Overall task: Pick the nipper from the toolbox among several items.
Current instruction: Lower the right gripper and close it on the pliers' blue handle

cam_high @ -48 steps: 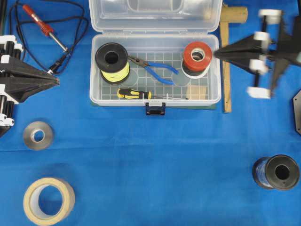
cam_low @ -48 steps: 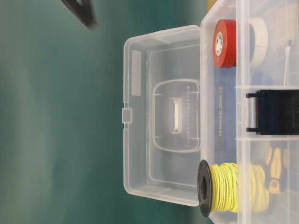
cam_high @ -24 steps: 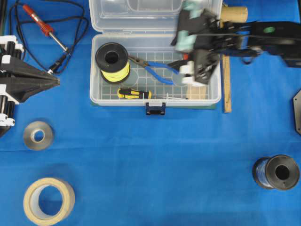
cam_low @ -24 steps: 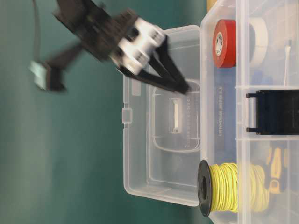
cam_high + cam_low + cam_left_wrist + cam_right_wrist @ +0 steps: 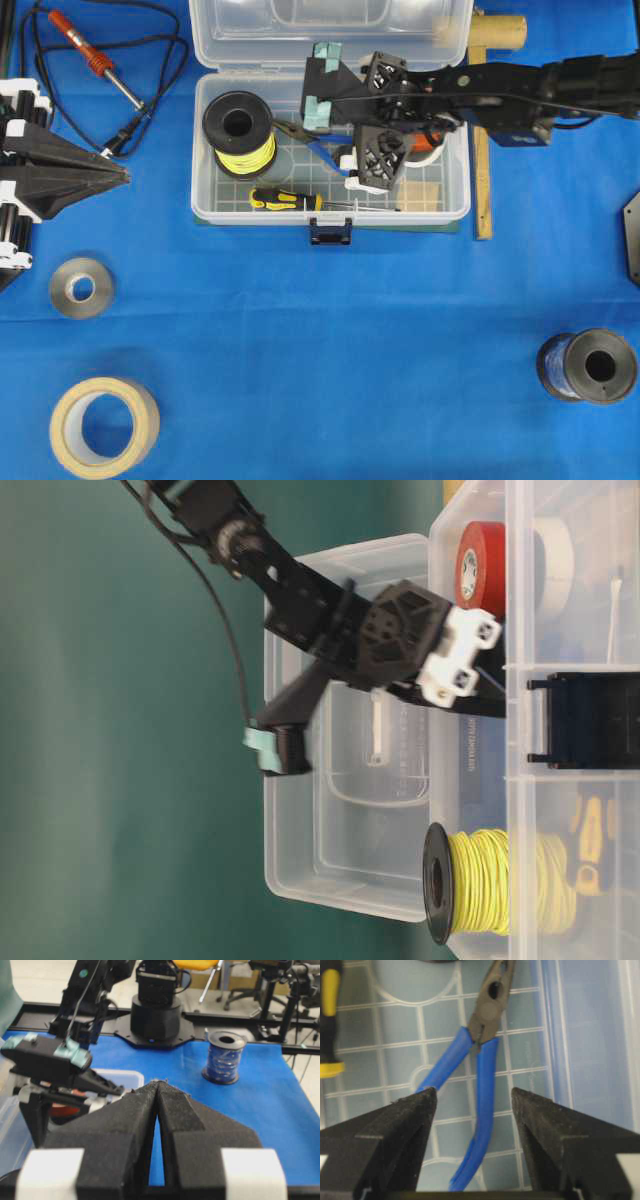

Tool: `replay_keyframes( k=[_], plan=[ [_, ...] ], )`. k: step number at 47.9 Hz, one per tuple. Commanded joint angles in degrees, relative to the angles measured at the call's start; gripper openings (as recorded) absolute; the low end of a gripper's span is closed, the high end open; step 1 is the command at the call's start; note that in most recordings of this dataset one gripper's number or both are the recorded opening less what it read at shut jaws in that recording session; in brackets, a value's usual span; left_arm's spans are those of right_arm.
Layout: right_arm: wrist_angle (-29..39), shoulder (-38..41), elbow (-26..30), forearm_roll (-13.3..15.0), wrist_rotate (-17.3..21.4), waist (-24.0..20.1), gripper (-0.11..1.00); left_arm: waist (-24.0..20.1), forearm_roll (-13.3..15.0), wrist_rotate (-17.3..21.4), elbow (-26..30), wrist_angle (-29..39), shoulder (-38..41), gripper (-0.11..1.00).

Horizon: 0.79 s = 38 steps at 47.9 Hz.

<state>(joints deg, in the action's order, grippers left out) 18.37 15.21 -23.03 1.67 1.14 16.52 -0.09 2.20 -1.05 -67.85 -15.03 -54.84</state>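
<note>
The nipper (image 5: 300, 136) lies on the grid floor of the open clear toolbox (image 5: 440, 214), its dark jaws pointing at a yellow wire spool (image 5: 240, 130). In the right wrist view its blue handles (image 5: 480, 1075) run down between my fingertips and its jaws point away. My right gripper (image 5: 342, 152) is open inside the box; in its own view (image 5: 474, 1092) it straddles the handles without touching them. My left gripper (image 5: 122, 175) is shut and empty at the table's left edge, as its own view shows (image 5: 158, 1082).
A yellow-and-black screwdriver (image 5: 285, 200) lies by the box's front wall. Red tape (image 5: 480, 572) sits at the box's right end. A red soldering iron (image 5: 90, 55), two tape rolls (image 5: 82, 288) (image 5: 103, 427), a blue wire spool (image 5: 588, 366) and a wooden mallet (image 5: 485, 120) lie outside.
My right arm has swung in from the right edge, over the box's right end, down into the toolbox above the nipper's handles. The left arm has not moved.
</note>
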Motion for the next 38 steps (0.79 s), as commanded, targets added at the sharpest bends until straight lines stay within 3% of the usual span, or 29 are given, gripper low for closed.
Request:
replay_keyframes(
  k=[1, 7, 13, 15, 26, 38],
  plan=[
    [-0.3, 0.1, 1.2, 0.5, -0.1, 0.3, 0.61, -0.1, 0.1, -0.1, 0.7, -0.2, 0.4, 0.00],
    [-0.2, 0.9, 1.2, 1.1, -0.2, 0.1, 0.53, -0.1, 0.1, -0.1, 0.7, 0.0, 0.4, 0.00],
    [-0.2, 0.9, 1.2, 1.2, -0.3, -0.1, 0.19, -0.1, 0.1, -0.1, 0.7, 0.1, 0.4, 0.00],
    [-0.2, 0.9, 1.1, 1.2, -0.3, -0.2, 0.12, -0.1, 0.1, -0.1, 0.7, 0.2, 0.4, 0.00],
    [-0.1, -0.1, 1.1, 1.2, 0.0, -0.3, 0.13, -0.1, 0.1, -0.1, 0.7, 0.7, 0.4, 0.00],
    [0.3, -8.0, 0.4, 1.2, 0.6, -0.3, 0.13, -0.1, 0.2, -0.4, 0.7, 1.4, 0.2, 0.00]
  ],
)
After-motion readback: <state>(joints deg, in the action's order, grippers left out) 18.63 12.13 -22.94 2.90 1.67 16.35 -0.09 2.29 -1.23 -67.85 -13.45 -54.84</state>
